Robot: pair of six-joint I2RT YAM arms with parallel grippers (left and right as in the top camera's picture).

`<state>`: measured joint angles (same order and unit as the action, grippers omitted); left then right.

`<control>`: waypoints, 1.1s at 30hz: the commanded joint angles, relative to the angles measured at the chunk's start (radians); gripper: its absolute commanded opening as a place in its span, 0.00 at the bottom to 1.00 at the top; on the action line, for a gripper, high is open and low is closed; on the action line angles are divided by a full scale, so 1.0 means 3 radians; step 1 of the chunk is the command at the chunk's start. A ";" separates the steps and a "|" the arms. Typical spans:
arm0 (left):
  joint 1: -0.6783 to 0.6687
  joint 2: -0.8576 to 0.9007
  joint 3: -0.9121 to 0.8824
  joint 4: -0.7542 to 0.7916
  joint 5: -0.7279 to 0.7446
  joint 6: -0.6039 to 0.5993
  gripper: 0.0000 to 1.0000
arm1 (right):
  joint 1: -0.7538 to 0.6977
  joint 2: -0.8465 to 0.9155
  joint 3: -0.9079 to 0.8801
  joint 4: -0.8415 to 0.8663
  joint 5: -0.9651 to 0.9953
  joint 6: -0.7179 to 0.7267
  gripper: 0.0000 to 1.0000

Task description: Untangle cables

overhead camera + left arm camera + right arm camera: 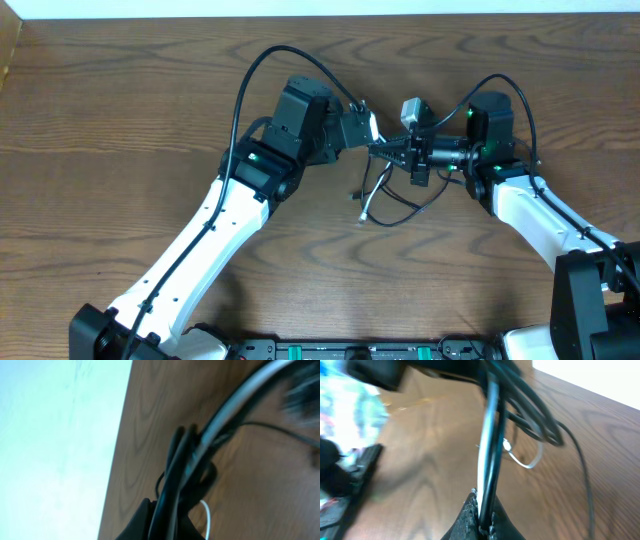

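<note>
The cables (385, 195), thin black and white cords, are bunched in a tangle between my two grippers above the wooden table (120, 120). Loops hang down to the table below the grippers. My left gripper (368, 130) is shut on the bundle from the left; its wrist view shows black cords (172, 480) and a white cord (235, 402) running out of the jaws (167, 520). My right gripper (395, 150) is shut on the bundle from the right; its wrist view shows a white and a black cord (487, 445) pinched in the jaws (484, 517), with a white loop (527, 462) beyond.
A grey and white block (411, 108) sits on the right arm near the wrist. Thick black arm wires (270, 60) arch over both arms. The table's far edge (320, 12) meets a white wall. Dark base hardware (340, 350) lies at the front edge.
</note>
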<state>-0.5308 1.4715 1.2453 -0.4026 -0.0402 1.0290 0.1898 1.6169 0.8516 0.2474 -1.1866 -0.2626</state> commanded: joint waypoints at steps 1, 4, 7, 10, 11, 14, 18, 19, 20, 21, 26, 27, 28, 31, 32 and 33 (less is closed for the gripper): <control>0.0013 -0.0056 0.0025 0.0003 -0.0567 0.0017 0.15 | -0.0004 0.0015 0.0010 0.0109 -0.0570 0.0195 0.01; 0.0013 -0.0056 0.0025 0.0001 -0.0568 -0.0033 0.17 | -0.0004 0.0015 0.0010 0.0261 -0.0568 0.0315 0.01; 0.0009 -0.0056 0.0025 0.0001 -0.0567 -0.0042 0.32 | -0.0009 0.0015 0.0010 0.0416 -0.0553 0.0376 0.01; 0.0010 -0.0056 0.0025 0.0006 -0.0567 -0.0224 0.33 | -0.0066 0.0015 0.0010 0.0439 -0.0512 0.0379 0.01; 0.0010 -0.0056 0.0025 0.0005 -0.0567 -0.0317 0.33 | -0.0086 0.0015 0.0010 0.0437 -0.0491 0.0401 0.01; 0.0013 -0.0056 0.0025 0.0003 -0.0566 -0.0949 0.51 | -0.0224 0.0015 0.0010 0.0450 -0.0404 0.0498 0.01; 0.0013 -0.0056 0.0025 0.0000 -0.0425 -0.1920 0.51 | -0.0470 0.0015 0.0010 0.0579 -0.0406 0.0828 0.01; 0.0013 -0.0056 0.0025 0.0001 -0.0417 -0.2166 0.54 | -0.0528 0.0015 0.0010 0.0629 -0.0406 0.0932 0.01; 0.0013 -0.0056 0.0025 0.0000 -0.0417 -0.2266 0.56 | -0.0571 0.0015 0.0010 0.0665 -0.0406 0.0994 0.01; 0.0013 -0.0056 0.0025 -0.0004 -0.0417 -0.2351 0.57 | -0.0608 0.0015 0.0010 0.0703 -0.0406 0.1049 0.01; 0.0010 -0.0056 0.0025 -0.0043 -0.0202 -0.2646 0.62 | -0.0697 0.0015 0.0010 0.0763 -0.0406 0.1061 0.01; 0.0010 -0.0056 0.0025 -0.0046 -0.0036 -0.2653 0.63 | -0.0697 0.0015 0.0010 0.0769 -0.0406 0.1061 0.01; 0.0010 -0.0056 0.0025 -0.0046 0.0092 -0.2651 0.63 | -0.0696 0.0015 0.0010 0.0777 -0.0406 0.1061 0.01; 0.0010 -0.0056 0.0025 -0.0053 0.0519 -0.2651 0.63 | -0.0697 0.0015 0.0010 0.0786 -0.0406 0.1061 0.01; 0.0010 -0.0056 0.0025 -0.0076 0.0539 -0.2651 0.63 | -0.0697 0.0015 0.0011 0.0786 -0.0406 0.1061 0.01; 0.0010 -0.0056 0.0025 -0.0116 0.0532 -0.2649 0.64 | -0.0697 0.0015 0.0010 0.0792 -0.0404 0.1061 0.01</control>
<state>-0.5327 1.4715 1.2453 -0.4206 0.0292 0.2615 -0.0105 1.6184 0.8516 0.4774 -1.3052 0.0418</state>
